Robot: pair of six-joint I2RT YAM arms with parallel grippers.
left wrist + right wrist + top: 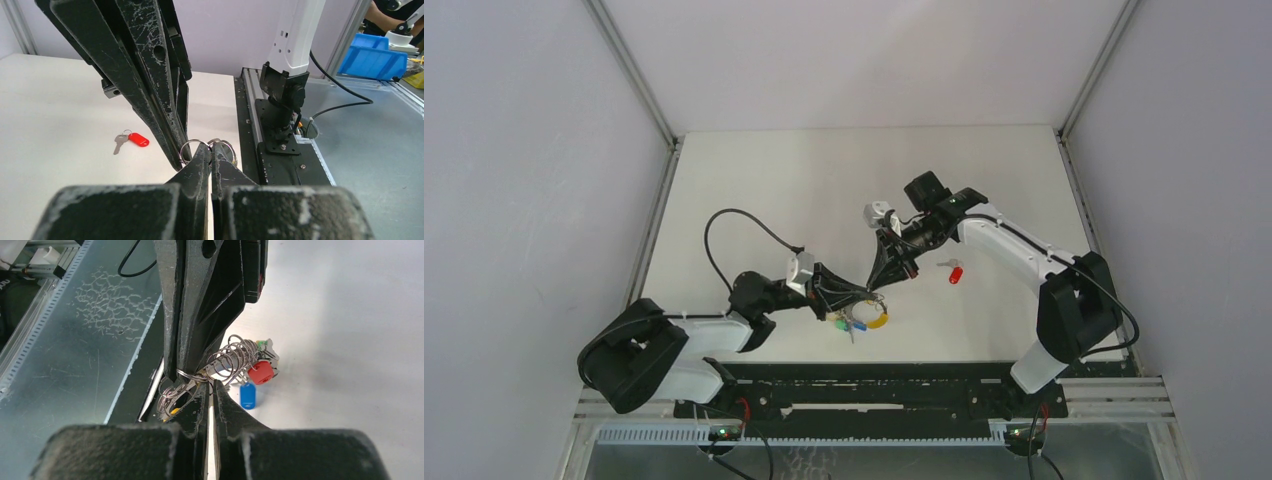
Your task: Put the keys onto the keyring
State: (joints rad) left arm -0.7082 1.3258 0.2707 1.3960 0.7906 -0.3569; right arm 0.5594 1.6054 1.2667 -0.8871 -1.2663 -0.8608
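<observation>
The keyring hangs well above the table near its front edge, between both grippers, with green, blue and red-headed keys and a yellow part. My left gripper is shut on one of its grey wire rings. My right gripper comes down from the right and is shut on a ring of the same bunch. The red head and blue head dangle beyond its tips. A loose red-headed key lies on the table to the right, and shows in the left wrist view. I see no loose yellow-headed key.
The black rail with both arm bases runs along the table's near edge, in front of the keyring. The left arm's cable loops over the table. Grey walls close in the left, right and far sides. A blue bin stands beyond the table.
</observation>
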